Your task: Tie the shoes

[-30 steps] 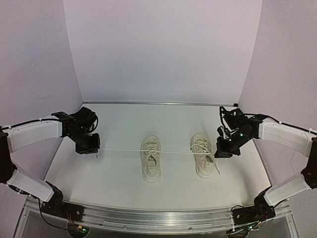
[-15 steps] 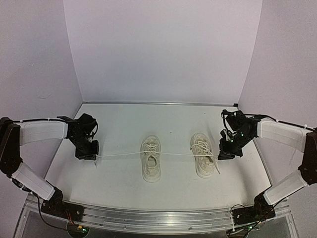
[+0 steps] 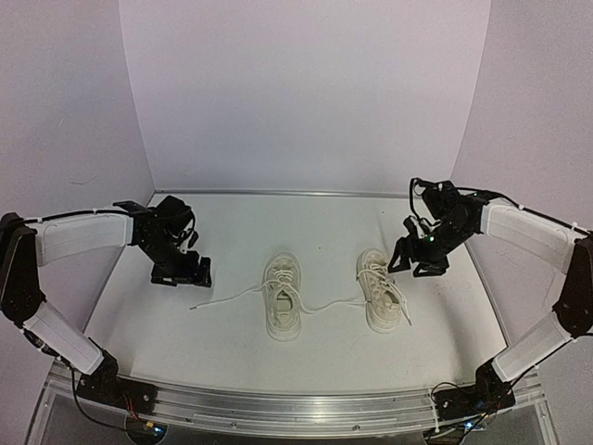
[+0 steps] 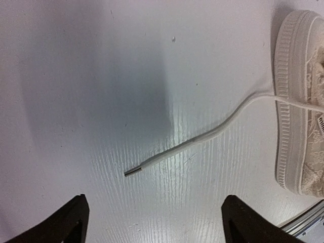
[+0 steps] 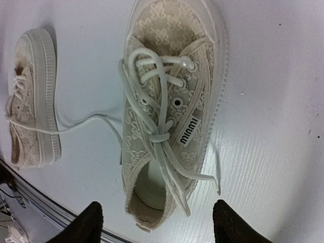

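Two cream-white shoes stand side by side mid-table, the left shoe (image 3: 283, 298) and the right shoe (image 3: 380, 289). The left shoe's laces lie slack: one lace (image 3: 222, 298) runs left, the other trails right toward the right shoe. My left gripper (image 3: 190, 275) hovers open beside that lace's tip (image 4: 126, 173), with nothing between its fingers (image 4: 71, 223). The left shoe's sole (image 4: 291, 101) shows at the right edge of the left wrist view. My right gripper (image 3: 414, 264) is open above the right shoe (image 5: 172, 101), whose laces cross in a knot (image 5: 162, 135). The left shoe (image 5: 30, 101) sits beyond it.
White table top (image 3: 232, 232) walled by pale lilac panels at the back and sides. A metal rail (image 3: 296, 403) runs along the near edge, where both arm bases stand.
Both grippers have opened and let go of the lace ends. The lace that was stretched taut between them now lies slack on the table. The left gripper moved right, the right gripper slightly up and back.
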You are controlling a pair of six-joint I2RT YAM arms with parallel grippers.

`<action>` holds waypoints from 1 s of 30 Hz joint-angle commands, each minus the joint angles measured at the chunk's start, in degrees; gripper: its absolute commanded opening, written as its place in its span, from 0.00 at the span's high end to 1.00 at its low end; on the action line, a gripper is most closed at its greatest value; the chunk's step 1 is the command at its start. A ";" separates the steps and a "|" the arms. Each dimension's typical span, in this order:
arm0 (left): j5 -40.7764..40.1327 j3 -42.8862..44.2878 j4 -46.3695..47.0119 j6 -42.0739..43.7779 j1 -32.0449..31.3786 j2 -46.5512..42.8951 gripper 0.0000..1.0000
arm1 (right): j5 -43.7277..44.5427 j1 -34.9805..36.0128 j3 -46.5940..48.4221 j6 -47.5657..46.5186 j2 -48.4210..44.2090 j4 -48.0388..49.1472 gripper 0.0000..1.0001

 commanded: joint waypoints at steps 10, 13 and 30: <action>-8.40 11.62 8.63 9.01 -0.08 -8.01 0.01 | -10.90 0.14 12.85 -6.39 -1.70 2.81 0.17; -6.08 11.73 12.53 11.02 -0.10 -9.17 0.00 | -13.22 2.90 12.46 -6.72 0.83 5.49 0.20; 14.38 14.35 11.11 41.15 -7.77 12.75 0.08 | -15.01 14.25 12.19 -3.86 18.02 18.95 0.36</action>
